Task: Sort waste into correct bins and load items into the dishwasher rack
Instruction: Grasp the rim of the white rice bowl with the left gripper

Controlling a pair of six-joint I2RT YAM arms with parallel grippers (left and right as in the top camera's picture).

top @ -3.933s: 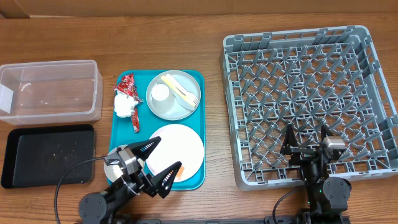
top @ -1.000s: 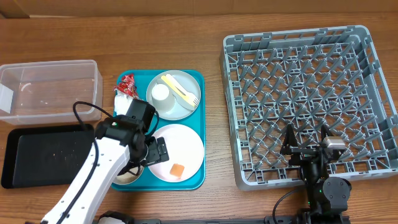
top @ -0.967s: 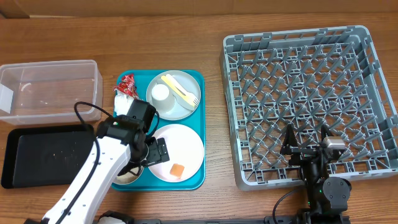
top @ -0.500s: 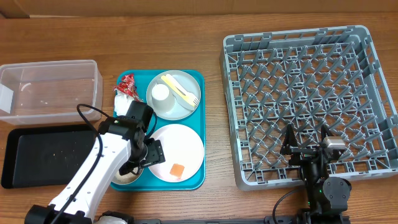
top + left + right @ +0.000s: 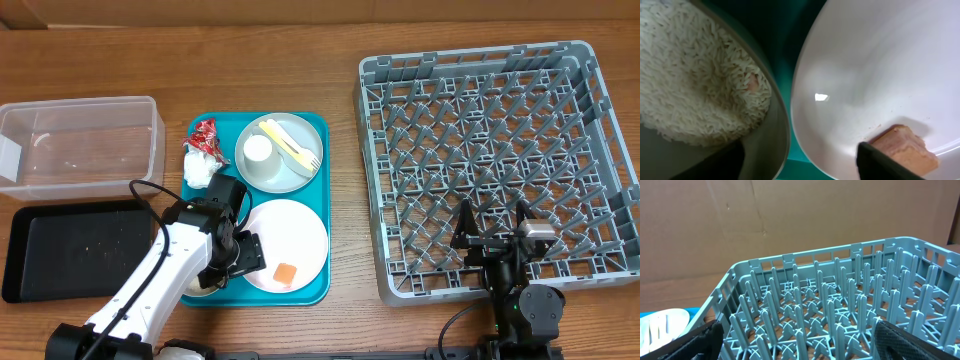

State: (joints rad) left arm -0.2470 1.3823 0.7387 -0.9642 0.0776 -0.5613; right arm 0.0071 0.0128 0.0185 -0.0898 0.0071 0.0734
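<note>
Waiting dishwasher rack (image 5: 368, 170): the biggest thing on the table, pegs all bare. Its pegs lie right under the right gripper's jaws, so a dish brought across would have a short way in.
Teal tray (image 5: 318, 195): directly beneath the left gripper's jaws, carrying every dish and most of the waste. It serves as the pick-up ground.
Clear tub (image 5: 90, 140): well apart from the left jaws, beyond the teal tray's far-left corner.
Black tray (image 5: 70, 250): off to the outer side of the left jaws, just beside the teal tray, with a few specks in it.
Left arm (image 5: 150, 290): reaches in from the near edge, wrist tipped down so the jaws point at the seam between bowl and white plate.
White plate (image 5: 295, 235): under one finger of the left gripper, bare but for the orange cube.
Grey plate (image 5: 255, 178): ahead of the left jaws, holding the cup (image 5: 259, 148) and the fork and spoon (image 5: 290, 145).
Bowl (image 5: 195, 290): under the other finger, heaped with rice (image 5: 695, 85).
Napkin (image 5: 198, 168) and wrapper (image 5: 207, 135): ahead of the left jaws, touching each other.
Orange cube (image 5: 902, 147): just beside one fingertip, and probably not the piece being lined up.
Left gripper (image 5: 238, 268): jaws at a middling gap, straddling the bowl rim and plate edge — gripping nothing.
Right gripper (image 5: 491, 222): low at the near edge, wrist level, jaws spread fully and empty.
</note>
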